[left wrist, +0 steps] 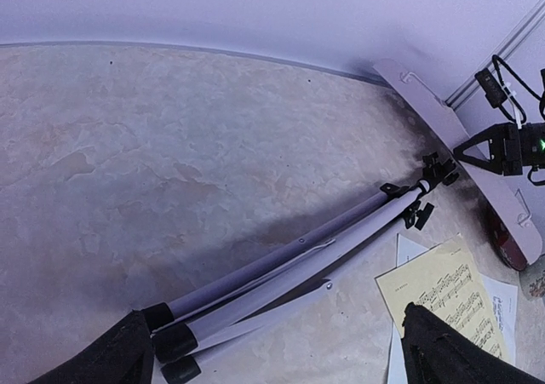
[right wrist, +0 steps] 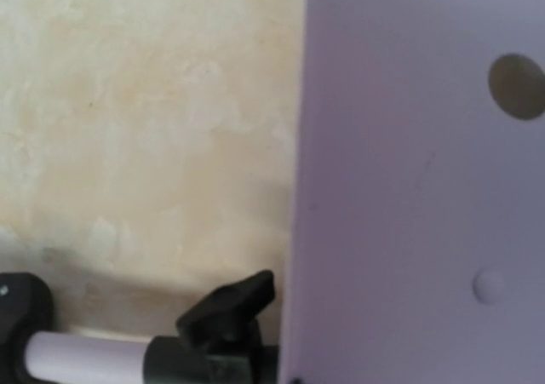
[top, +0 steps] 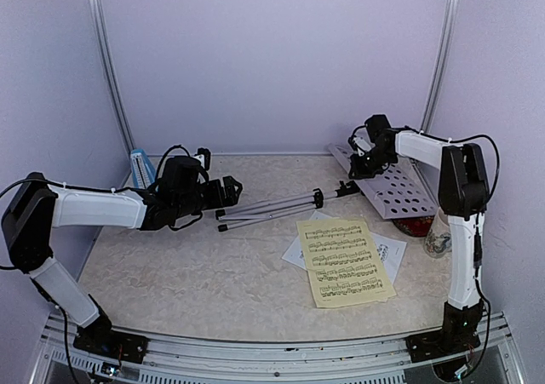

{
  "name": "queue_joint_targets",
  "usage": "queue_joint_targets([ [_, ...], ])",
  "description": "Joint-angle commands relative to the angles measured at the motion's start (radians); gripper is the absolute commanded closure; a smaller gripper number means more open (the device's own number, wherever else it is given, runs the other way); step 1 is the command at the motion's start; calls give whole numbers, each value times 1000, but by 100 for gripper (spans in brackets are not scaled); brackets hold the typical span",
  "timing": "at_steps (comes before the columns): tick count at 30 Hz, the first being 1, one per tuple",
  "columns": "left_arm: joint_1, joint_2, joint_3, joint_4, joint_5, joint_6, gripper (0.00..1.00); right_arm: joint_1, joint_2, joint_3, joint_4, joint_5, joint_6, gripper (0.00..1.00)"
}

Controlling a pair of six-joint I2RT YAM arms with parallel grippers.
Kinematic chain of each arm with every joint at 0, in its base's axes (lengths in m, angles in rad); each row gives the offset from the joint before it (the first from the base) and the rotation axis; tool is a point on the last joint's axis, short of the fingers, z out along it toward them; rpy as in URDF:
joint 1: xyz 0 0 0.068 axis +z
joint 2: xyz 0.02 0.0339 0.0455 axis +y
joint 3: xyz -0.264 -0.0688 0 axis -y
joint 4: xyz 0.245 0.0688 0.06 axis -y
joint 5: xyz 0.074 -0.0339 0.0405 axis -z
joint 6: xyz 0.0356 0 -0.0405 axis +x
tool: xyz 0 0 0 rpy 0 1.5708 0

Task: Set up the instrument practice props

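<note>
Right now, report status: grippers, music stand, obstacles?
Music stand lying down. Left gripper open at its feet. Right gripper at its desk edge, grip unclear. No obstacle seen.

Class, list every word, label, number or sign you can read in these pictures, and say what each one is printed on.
No text can be read in any view.
Yellow sheet: printed staves of music; any words are too small to read.
White sheet: dark print, too small to read.
Mug: a pattern, no legible lettering.
Blue metronome: no marks can be made out.
</note>
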Motion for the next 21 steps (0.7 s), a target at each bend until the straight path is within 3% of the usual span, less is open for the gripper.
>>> queue_joint_targets([
  [1,2,-7,14,-1,-11,15,1,10,24,44,-36,-6,13,94],
  [4,2,3,15,-1,-8,11,1,13,15,78,-48,-3,19,100],
  [13,11,-19,31,-8,-8,24,1,39,-63,172,-40,29,28,100],
  [21,13,-40,40,-5,7,22,1,108,-171,213,5,165,-66,100],
])
